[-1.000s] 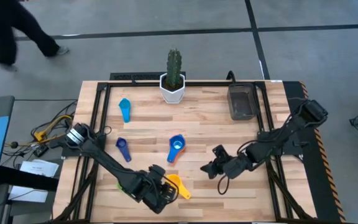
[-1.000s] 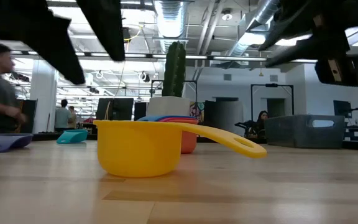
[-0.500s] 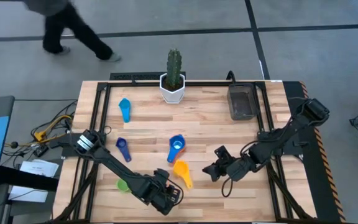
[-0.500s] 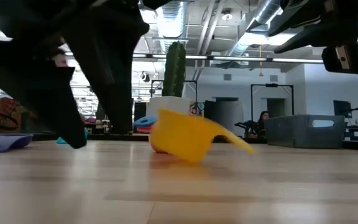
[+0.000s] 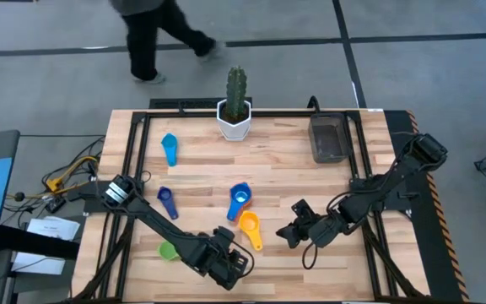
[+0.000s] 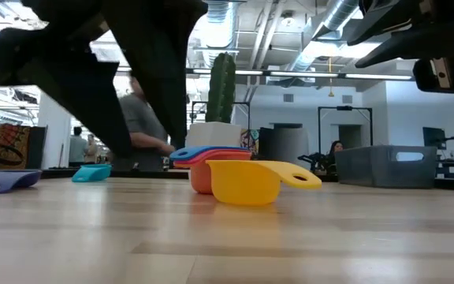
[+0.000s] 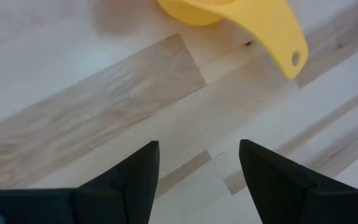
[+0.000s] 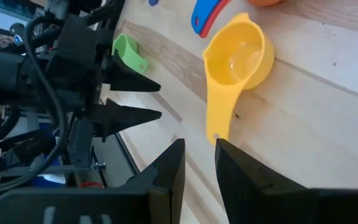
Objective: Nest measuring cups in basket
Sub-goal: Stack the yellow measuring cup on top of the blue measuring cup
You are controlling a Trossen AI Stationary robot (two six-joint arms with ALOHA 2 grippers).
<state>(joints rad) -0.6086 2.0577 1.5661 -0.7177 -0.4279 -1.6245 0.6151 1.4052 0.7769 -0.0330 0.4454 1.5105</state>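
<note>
The yellow cup [image 5: 248, 226] sits upright on the table [image 5: 201, 173], bowl toward the stack and handle pointing to the front edge. It lies just in front of the stack of blue, red and orange cups [image 5: 240, 198], close beside it; whether they touch cannot be told. The left gripper [image 5: 241, 262] is just left of the yellow cup's handle tip, near it but apart. Its fingers [image 7: 138, 171] are about half open and hold nothing; in the left wrist view the handle [image 7: 278, 31] lies beyond the gap between them.

The right gripper [image 5: 292, 230] hovers near the cup on its other side, also clear of it. Its fingers [image 8: 173, 165] stand a narrow gap apart, empty, pointing toward the yellow handle.

The green cup [image 5: 168, 251] lies near the front left, beside the left arm. The dark blue cup [image 5: 167, 203] lies farther back on the left, and the light blue cup [image 5: 170, 148] is at the back left. The basket [image 5: 330, 138] stands at the back right, well apart from all the cups. A cactus [image 5: 236, 91] in a white pot [image 5: 234, 121] is at the back middle. A person [image 5: 154, 25] walks on the floor behind the table.
</note>
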